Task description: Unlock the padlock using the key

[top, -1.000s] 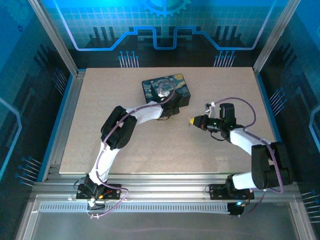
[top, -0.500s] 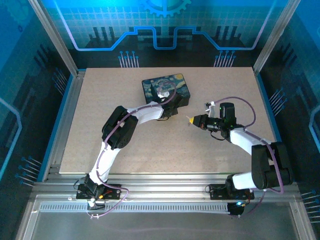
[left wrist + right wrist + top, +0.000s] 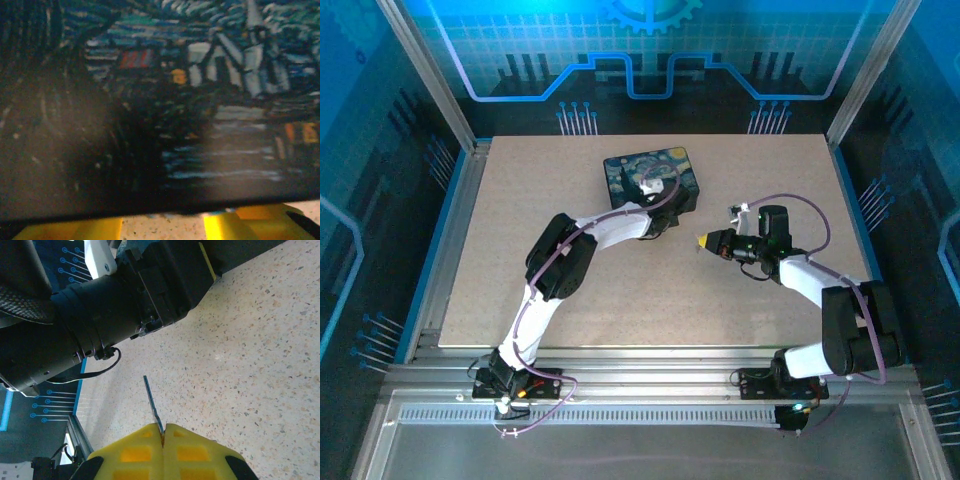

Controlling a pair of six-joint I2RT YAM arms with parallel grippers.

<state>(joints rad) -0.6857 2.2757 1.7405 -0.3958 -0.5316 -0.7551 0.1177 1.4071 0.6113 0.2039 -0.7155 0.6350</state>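
By box (image 3: 150, 100), left fingers (image 3: 70, 231) closer together

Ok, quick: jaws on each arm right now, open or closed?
Left gripper: jaws apart, nothing visible between them.
Right gripper: closed on the key.

Blue glow rims the top view; the surface (image 3: 650, 290) is evenly lit, shadows soft. Left wrist view is dim, blurred; right wrist view bright and sharp.
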